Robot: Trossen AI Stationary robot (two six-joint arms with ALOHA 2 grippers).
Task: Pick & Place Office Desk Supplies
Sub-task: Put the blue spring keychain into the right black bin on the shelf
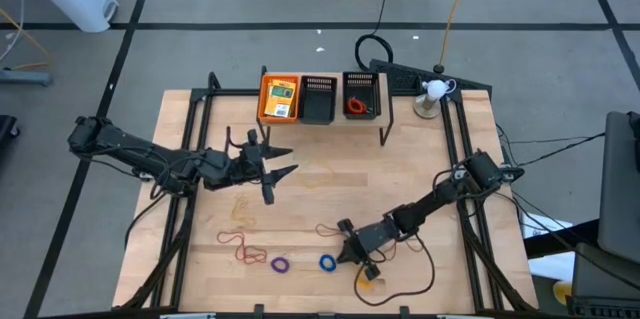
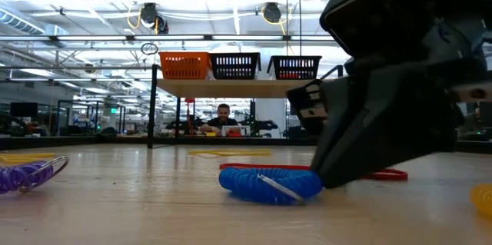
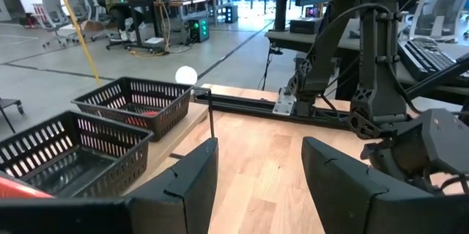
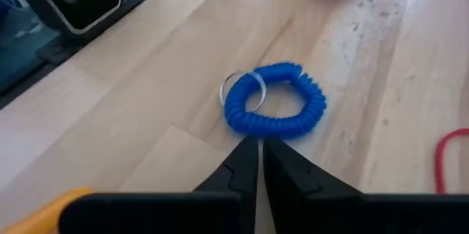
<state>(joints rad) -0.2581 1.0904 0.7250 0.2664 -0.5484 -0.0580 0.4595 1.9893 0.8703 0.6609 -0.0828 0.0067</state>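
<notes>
A blue coil ring [image 4: 277,104] with a metal key loop lies flat near the table's near edge [image 1: 327,261]. My right gripper [image 4: 259,146] is shut, low over the table, right beside that ring [image 2: 269,183]. A purple ring [image 1: 280,263] lies to the left of the blue one, and thin red-brown rubber bands [image 1: 245,249] lie farther left. A red loop [image 2: 384,173] lies just behind the blue ring, and a yellow-orange ring [image 1: 368,272] in front of my right gripper [image 1: 345,251]. Yellow-orange packets [image 1: 281,97] sit in the orange tray. My left gripper [image 1: 278,162] hangs open over the table's left middle. My right gripper's shut fingertips [image 4: 249,150] slant down from the table's right side to the near rim of the blue coil ring [image 4: 272,133]. The ring lies flat on the table. I cannot tell whether the tips touch it.
An orange tray [image 1: 266,109] and two black mesh trays [image 1: 318,99] [image 1: 362,96] stand on a raised shelf at the far edge. A white ball on a stand [image 1: 432,89] is at the far right. Black frame rails run along both sides. A person [image 2: 223,114] sits beyond the table.
</notes>
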